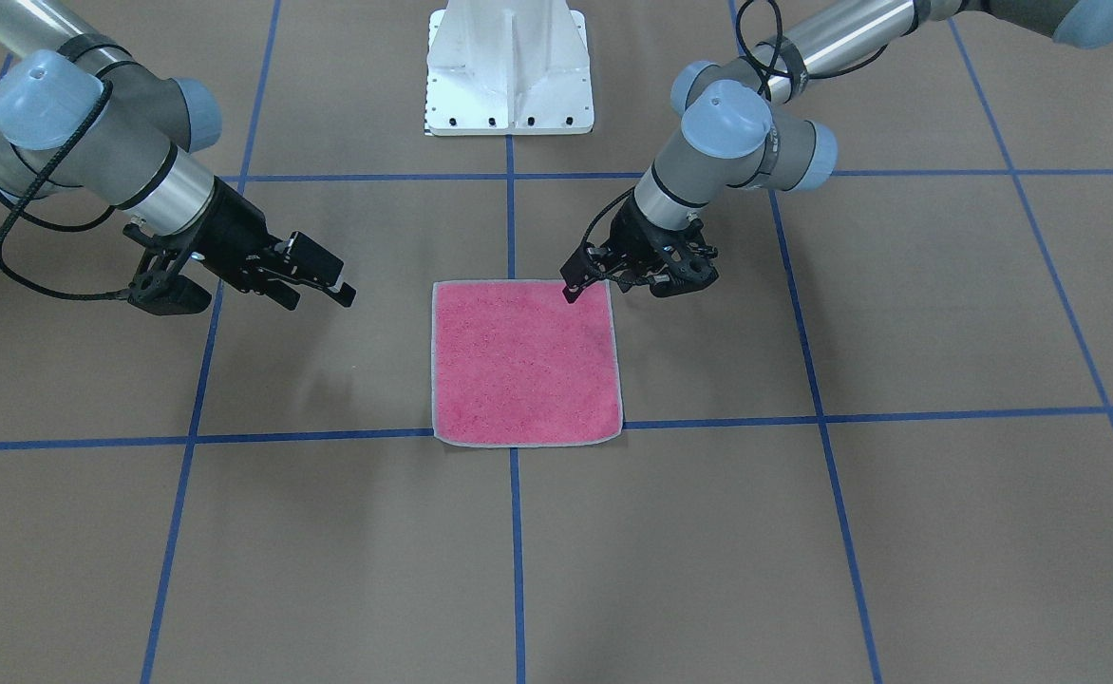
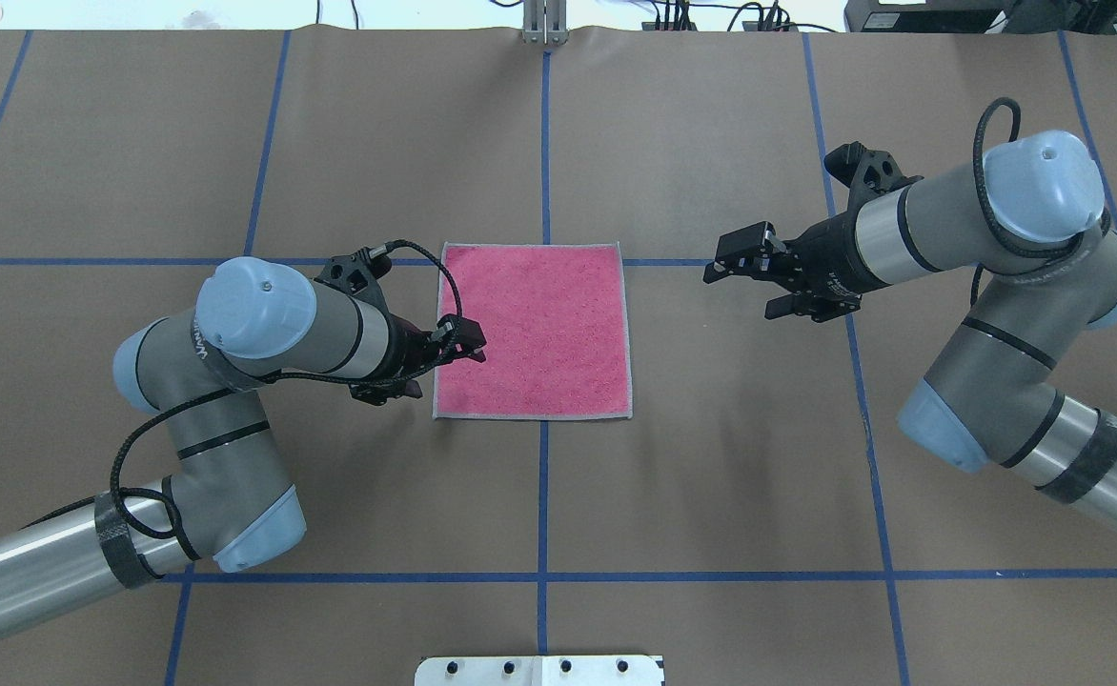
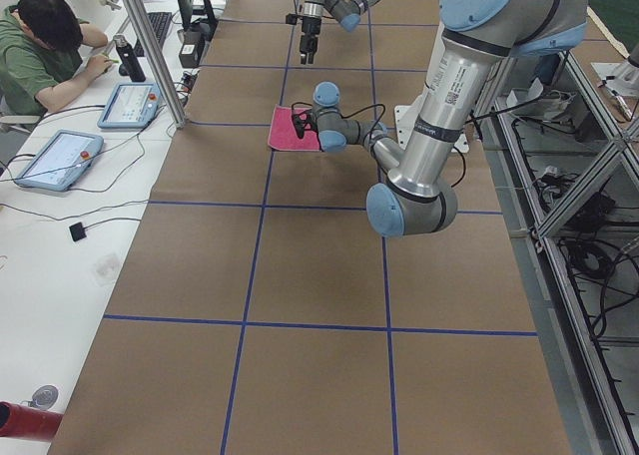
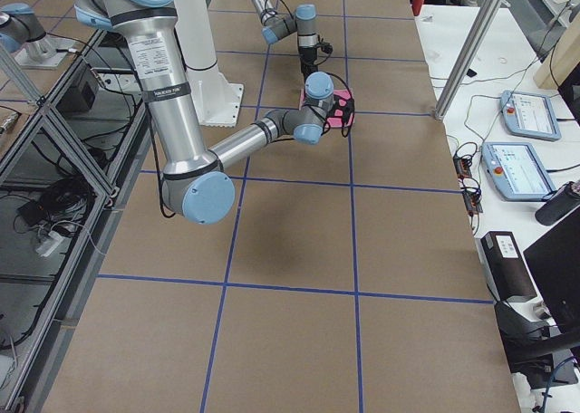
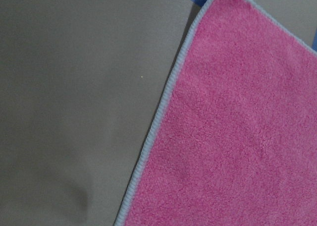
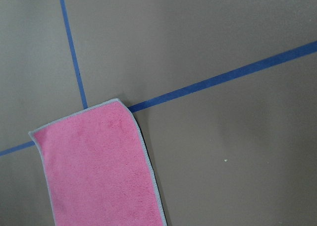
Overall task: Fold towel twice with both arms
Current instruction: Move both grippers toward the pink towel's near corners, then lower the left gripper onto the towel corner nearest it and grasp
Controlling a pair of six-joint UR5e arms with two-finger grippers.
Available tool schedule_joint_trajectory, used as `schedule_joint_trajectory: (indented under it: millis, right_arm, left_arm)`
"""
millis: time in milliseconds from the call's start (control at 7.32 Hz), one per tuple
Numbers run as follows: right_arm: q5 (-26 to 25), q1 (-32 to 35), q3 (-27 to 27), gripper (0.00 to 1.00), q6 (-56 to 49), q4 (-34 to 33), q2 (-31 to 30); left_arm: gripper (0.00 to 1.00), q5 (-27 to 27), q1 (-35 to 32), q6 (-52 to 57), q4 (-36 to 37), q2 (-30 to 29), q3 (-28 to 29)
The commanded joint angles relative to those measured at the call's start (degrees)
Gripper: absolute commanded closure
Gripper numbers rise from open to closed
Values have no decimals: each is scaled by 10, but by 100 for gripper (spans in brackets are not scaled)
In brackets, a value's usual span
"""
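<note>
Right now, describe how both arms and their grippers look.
The left arm and right arm are alike: silver tubes, grey joint housings with light-blue round caps, thin black rings, black tape on the silver tube. A braided black cable loops along each wrist. The left gripper and right gripper are black, two-fingered, with skeletal linkage frames.

overhead view: steeply down on the towel [image 2: 532,331] from the pedestal [image 2: 539,670] side. front view: steeply down from the towel's opposite side. side views: oblique, far from the towel's two flanks. wrist views: close above the towel's edges. all six share the towel.
</note>
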Motion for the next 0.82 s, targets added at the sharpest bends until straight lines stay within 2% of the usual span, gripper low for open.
schedule_joint_trajectory:
  millis: [0,683]
  right_arm:
    - [0,0,0,1,1,0,3]
    - [0,0,-1,1,1,0,3]
  left_arm:
    - [5,0,4,0,-1,0,8]
    - [7,0,13,0,0,0,10]
